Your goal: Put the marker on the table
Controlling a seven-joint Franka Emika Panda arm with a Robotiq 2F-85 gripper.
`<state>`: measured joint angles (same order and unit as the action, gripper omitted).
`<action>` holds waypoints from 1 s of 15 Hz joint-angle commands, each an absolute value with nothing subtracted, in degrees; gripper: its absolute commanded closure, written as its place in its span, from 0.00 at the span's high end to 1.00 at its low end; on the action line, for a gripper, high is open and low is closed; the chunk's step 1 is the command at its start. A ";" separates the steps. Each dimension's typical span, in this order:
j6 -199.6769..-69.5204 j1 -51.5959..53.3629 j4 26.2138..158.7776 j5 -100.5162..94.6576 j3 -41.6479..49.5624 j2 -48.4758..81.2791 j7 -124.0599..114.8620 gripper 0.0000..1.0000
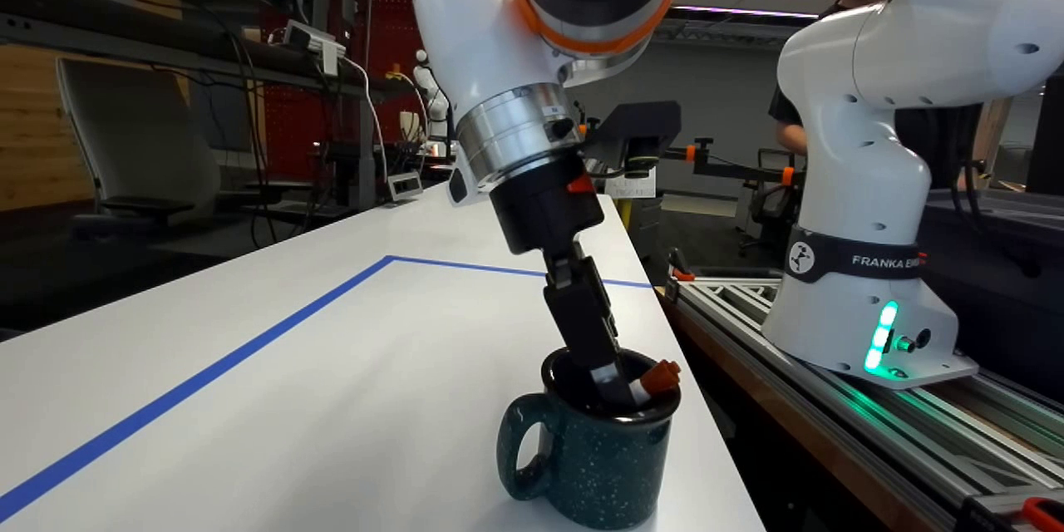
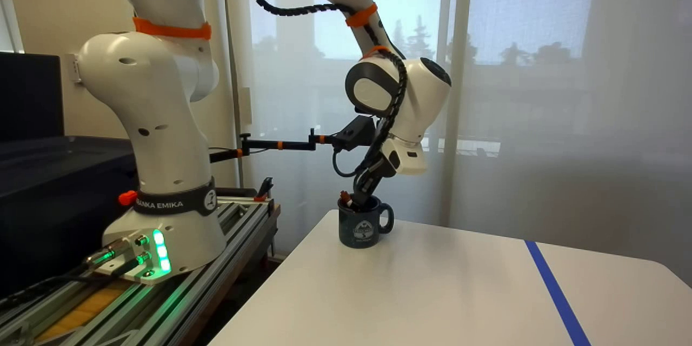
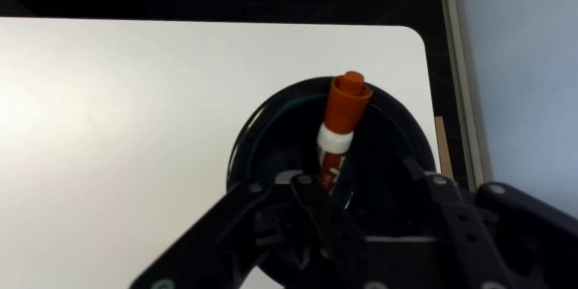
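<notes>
- In the wrist view, the marker [image 3: 336, 137] leans inside the mug [image 3: 239, 153], thick end up at the rim; I take it the mug is wide enough to let it tip over.
- The gripper [image 3: 363, 178] reaches in at the mug's mouth, its fingers [image 3: 456, 223] spread well apart, and I see nothing pinched between them. Presumably that leaves room for the barrel, whose lower part disappears behind one finger; I can't tell whether they touch.
- The marker shows an orange end with a small nub, a white collar, and a dark red barrel with pale lettering too blurred to read.
- In an exterior view, the mug's handle [image 1: 509, 436] points away from the robot base [image 1: 864, 332], which probably keeps it out of the way. The gripper slants down past the rim, likely to get low on the barrel.
- Blue tape [image 1: 249, 349] runs well beyond the mug's handle side; the table [image 1: 291, 432] between seems a natural spot for laying the marker down.
- In an exterior view, a pale badge [image 2: 363, 230] marks the mug's side. The mug stands upright, steady enough, I'd guess, for a careful pull; the marker's reddish end pokes above it on the base side.
</notes>
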<state>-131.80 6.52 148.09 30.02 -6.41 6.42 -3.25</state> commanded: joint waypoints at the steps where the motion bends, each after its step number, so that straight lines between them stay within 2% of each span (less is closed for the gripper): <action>1: -132.40 6.66 146.60 29.06 -6.99 8.31 -4.60 0.41; 7: -132.18 6.69 145.05 28.64 -7.19 10.24 -4.77 0.41; 8: -132.16 6.70 144.80 28.62 -7.25 10.55 -4.81 0.34; 9: -132.10 6.69 144.60 28.67 -7.32 10.84 -4.78 0.32; 10: -132.08 6.69 144.40 28.68 -7.39 11.08 -4.77 0.17; 11: -132.16 6.73 144.27 28.67 -7.45 11.21 -4.92 0.08; 13: -132.01 6.73 144.41 28.57 -7.51 10.85 -5.07 0.01; 15: -131.53 6.64 145.01 28.77 -7.63 9.34 -4.92 0.05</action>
<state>-131.80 6.52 145.13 29.70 -7.10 10.49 -3.39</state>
